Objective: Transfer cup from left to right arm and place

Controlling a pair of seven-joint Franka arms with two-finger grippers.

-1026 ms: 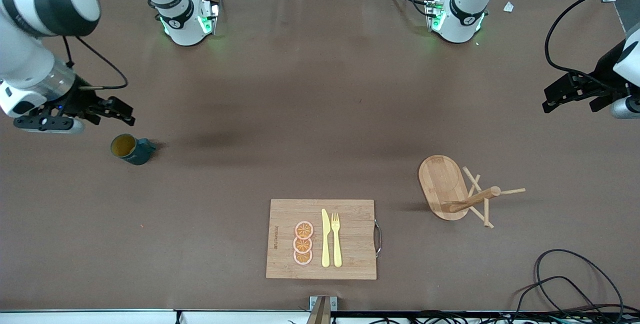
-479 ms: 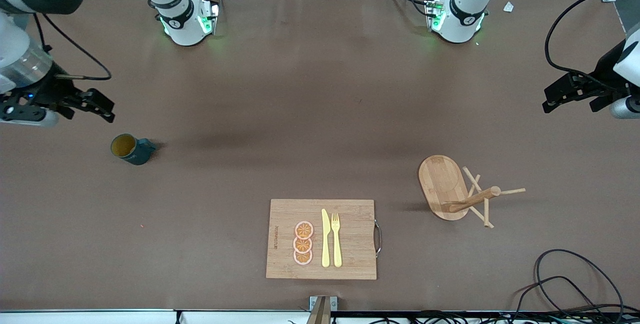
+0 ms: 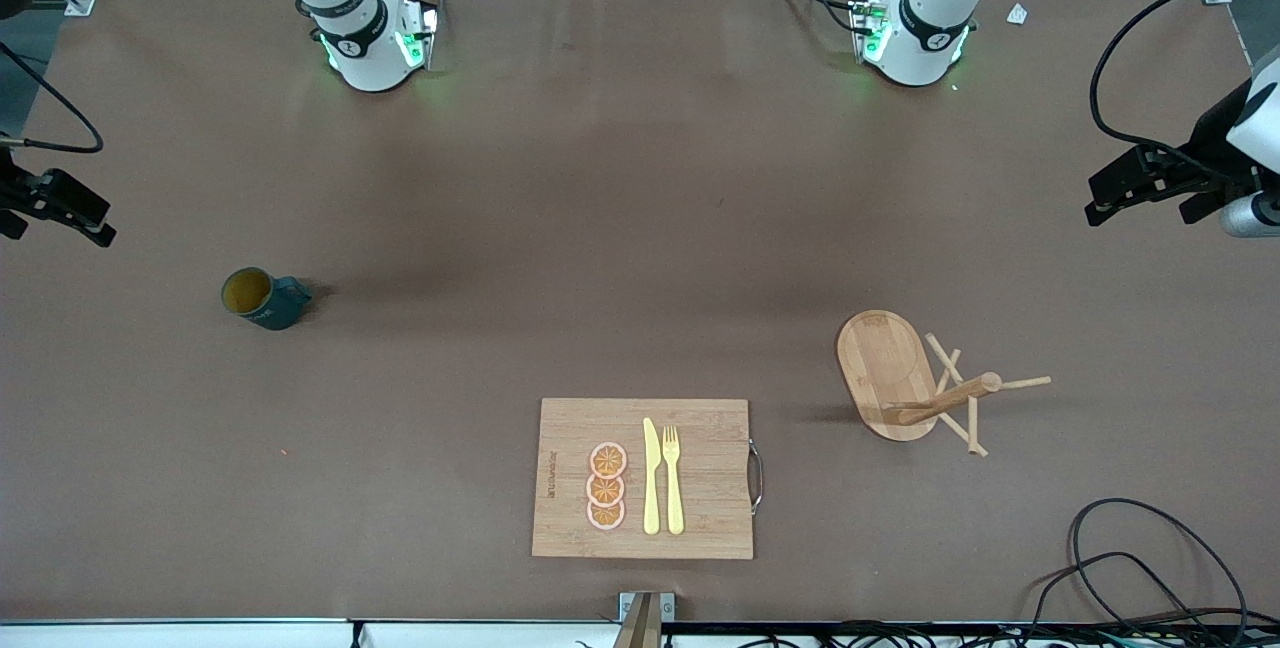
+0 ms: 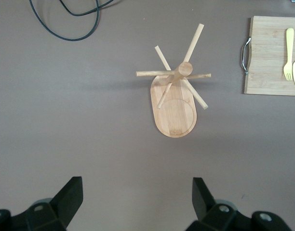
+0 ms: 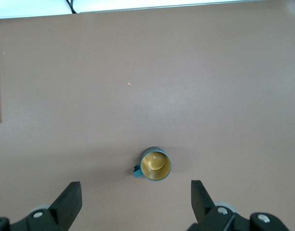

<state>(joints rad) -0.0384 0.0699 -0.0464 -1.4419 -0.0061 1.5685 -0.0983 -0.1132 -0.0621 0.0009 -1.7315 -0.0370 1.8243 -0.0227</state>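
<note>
The cup (image 3: 262, 298), a dark teal mug with a mustard-yellow inside, stands upright on the table toward the right arm's end. In the right wrist view the cup (image 5: 155, 164) shows far below, handle out to one side. My right gripper (image 3: 85, 218) is open and empty, high over the table's edge at the right arm's end, apart from the cup; in its wrist view my right gripper (image 5: 136, 202) has its fingers spread wide. My left gripper (image 3: 1100, 203) is open and empty and waits over the left arm's end; its wrist view shows my left gripper (image 4: 136, 199) spread wide over the table.
A wooden peg rack (image 3: 920, 378) stands toward the left arm's end and also shows in the left wrist view (image 4: 175, 103). A wooden cutting board (image 3: 700, 528) near the front camera holds orange slices (image 3: 606, 486), a yellow knife (image 3: 651, 476) and a fork (image 3: 673, 478). Black cables (image 3: 1150, 568) lie at the near corner.
My right gripper has pulled away from the cup, rising and moving out toward the table's edge at the right arm's end. The cup and the left arm have not moved.
</note>
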